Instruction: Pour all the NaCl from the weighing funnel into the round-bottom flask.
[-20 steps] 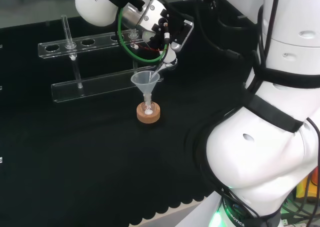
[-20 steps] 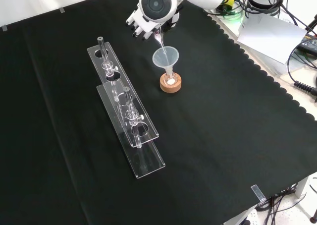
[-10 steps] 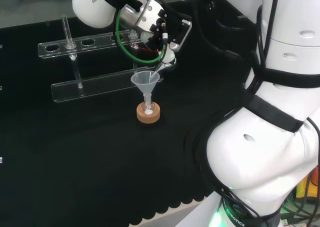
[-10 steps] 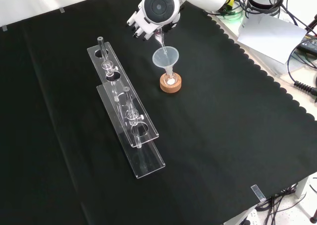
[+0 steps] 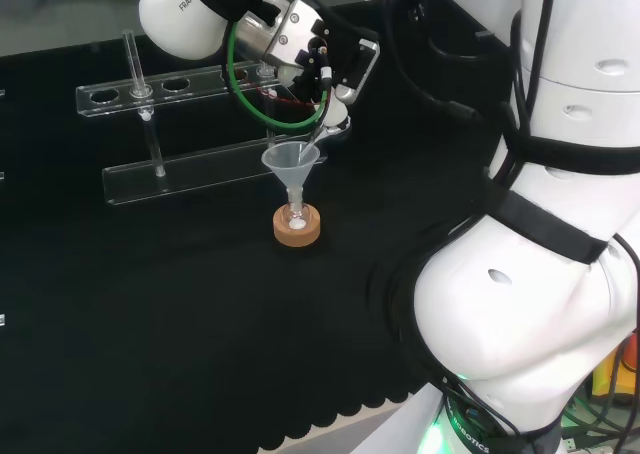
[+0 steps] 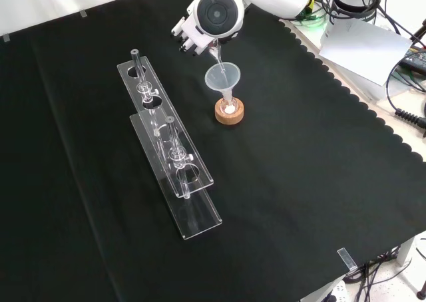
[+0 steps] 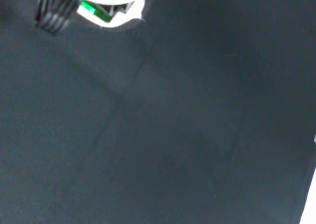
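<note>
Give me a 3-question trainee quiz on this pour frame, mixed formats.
1. True or false: the round-bottom flask sits on a cork ring.
2. Multiple choice: in the front view, the clear funnel standing in the flask's neck is A) left of the clear acrylic rack, B) right of it, C) on top of it.
3. Fill in: the robot hand holds the weighing funnel tilted, its tip above the clear ____.

Key: 1 true; 2 B; 3 funnel.
</note>
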Action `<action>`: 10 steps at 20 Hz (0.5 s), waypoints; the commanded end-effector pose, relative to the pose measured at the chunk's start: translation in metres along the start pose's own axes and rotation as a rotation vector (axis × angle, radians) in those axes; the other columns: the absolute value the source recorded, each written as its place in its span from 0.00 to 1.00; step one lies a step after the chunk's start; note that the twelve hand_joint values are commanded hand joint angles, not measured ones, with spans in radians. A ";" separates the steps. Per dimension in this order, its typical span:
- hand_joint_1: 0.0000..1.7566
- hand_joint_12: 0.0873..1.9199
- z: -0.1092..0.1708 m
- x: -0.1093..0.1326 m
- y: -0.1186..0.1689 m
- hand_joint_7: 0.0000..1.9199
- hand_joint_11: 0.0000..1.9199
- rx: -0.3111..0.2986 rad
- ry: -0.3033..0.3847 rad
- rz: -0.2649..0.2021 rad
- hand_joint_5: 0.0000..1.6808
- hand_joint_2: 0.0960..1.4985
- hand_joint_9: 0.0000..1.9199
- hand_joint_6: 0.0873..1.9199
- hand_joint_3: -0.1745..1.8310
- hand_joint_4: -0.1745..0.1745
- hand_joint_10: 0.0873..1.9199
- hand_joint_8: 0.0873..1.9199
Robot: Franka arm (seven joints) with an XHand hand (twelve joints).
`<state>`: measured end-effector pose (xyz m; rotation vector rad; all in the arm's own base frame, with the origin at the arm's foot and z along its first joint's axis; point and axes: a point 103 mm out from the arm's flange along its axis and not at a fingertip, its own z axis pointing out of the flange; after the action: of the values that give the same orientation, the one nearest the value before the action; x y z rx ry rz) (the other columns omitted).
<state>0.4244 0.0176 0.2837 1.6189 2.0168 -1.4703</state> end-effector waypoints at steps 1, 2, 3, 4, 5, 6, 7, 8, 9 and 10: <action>0.62 0.66 -0.003 0.000 -0.001 0.24 0.20 0.008 -0.006 0.004 0.69 0.42 0.39 0.44 0.44 1.00 0.24 0.30; 0.62 0.66 -0.004 0.000 -0.001 0.24 0.20 0.008 -0.009 0.006 0.69 0.42 0.39 0.44 0.44 1.00 0.24 0.29; 0.62 0.66 -0.005 0.001 -0.001 0.24 0.20 0.010 -0.012 0.008 0.69 0.42 0.39 0.44 0.44 1.00 0.24 0.29; 0.62 0.66 -0.005 0.001 -0.001 0.24 0.20 0.011 -0.013 0.009 0.69 0.42 0.39 0.44 0.44 1.00 0.24 0.29; 0.62 0.66 -0.006 0.001 -0.001 0.24 0.20 0.013 -0.016 0.010 0.69 0.42 0.39 0.44 0.44 1.00 0.24 0.29; 0.62 0.66 -0.007 0.001 -0.001 0.24 0.20 0.015 -0.020 0.011 0.69 0.42 0.39 0.44 0.44 1.00 0.24 0.29; 0.62 0.66 -0.007 0.001 -0.001 0.24 0.20 0.016 -0.023 0.012 0.69 0.42 0.39 0.44 0.44 1.00 0.24 0.29; 0.62 0.66 -0.008 0.001 -0.001 0.24 0.20 0.017 -0.026 0.014 0.69 0.42 0.39 0.44 0.44 1.00 0.24 0.29; 0.62 0.66 -0.008 0.001 -0.001 0.24 0.20 0.019 -0.027 0.014 0.69 0.42 0.39 0.44 0.44 1.00 0.24 0.29; 0.62 0.66 -0.008 0.002 -0.001 0.24 0.20 0.020 -0.030 0.016 0.69 0.42 0.39 0.44 0.44 1.00 0.24 0.29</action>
<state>0.4259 0.0245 0.2873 1.6093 1.9860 -1.4970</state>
